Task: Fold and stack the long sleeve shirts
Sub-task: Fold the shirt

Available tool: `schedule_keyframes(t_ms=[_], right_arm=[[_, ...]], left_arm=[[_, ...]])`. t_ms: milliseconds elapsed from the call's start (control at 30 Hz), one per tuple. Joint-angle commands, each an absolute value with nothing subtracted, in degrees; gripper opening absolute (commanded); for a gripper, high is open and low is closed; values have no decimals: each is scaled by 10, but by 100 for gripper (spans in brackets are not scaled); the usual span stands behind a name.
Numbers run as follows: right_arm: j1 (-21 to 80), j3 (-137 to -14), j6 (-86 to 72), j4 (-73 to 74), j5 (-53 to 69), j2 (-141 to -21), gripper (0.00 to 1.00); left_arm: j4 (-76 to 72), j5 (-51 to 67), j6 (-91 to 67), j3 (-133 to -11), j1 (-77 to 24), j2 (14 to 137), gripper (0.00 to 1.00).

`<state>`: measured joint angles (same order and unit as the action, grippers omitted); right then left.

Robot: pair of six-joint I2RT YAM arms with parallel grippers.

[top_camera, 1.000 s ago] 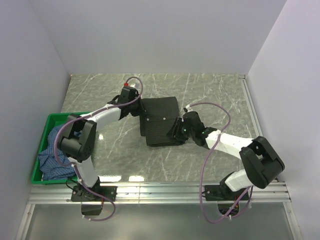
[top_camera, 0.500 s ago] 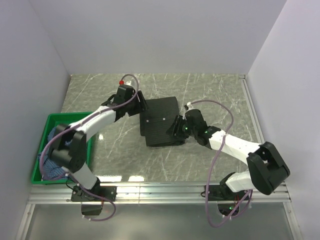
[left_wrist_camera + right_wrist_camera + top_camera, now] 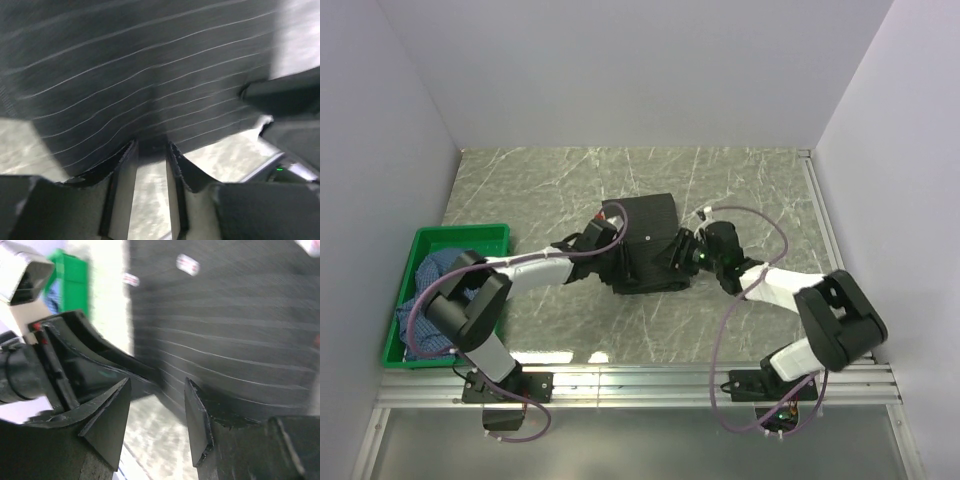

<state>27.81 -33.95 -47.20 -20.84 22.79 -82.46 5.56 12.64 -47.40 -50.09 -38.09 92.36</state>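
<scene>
The black pinstriped shirt (image 3: 645, 240) lies folded into a rectangle at the middle of the table. It fills the left wrist view (image 3: 140, 65) and the right wrist view (image 3: 225, 315). My left gripper (image 3: 611, 252) is low at its near left edge and open (image 3: 150, 150). The cloth edge lies at its fingertips (image 3: 176, 162). My right gripper (image 3: 681, 254) is low at the near right edge and open (image 3: 157, 390), beside the cloth. The blue checked shirt (image 3: 432, 300) lies crumpled in the crate.
The green plastic crate (image 3: 460, 233) stands at the table's left edge and shows in the right wrist view (image 3: 75, 275). The two grippers face each other across the shirt's near edge. Grey walls close in the back and both sides.
My left gripper has swung from the shirt's far left corner down to its near left edge. My right gripper has shifted slightly along the right edge.
</scene>
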Motion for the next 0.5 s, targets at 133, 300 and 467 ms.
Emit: schedule_keyframes(t_ms=[133,300,467], right_arm=[[236,-236,-508,-422,279,-943,54],[207,-200,-534,-481,309,-975,52],[207,-232,-485,-356,286,-861,54]], left_arm=[[4,150,-506,-446,-377,954,32],[7,142,-502,-422,-377,948,31],[71,116,-479,-452,-374,895,37]])
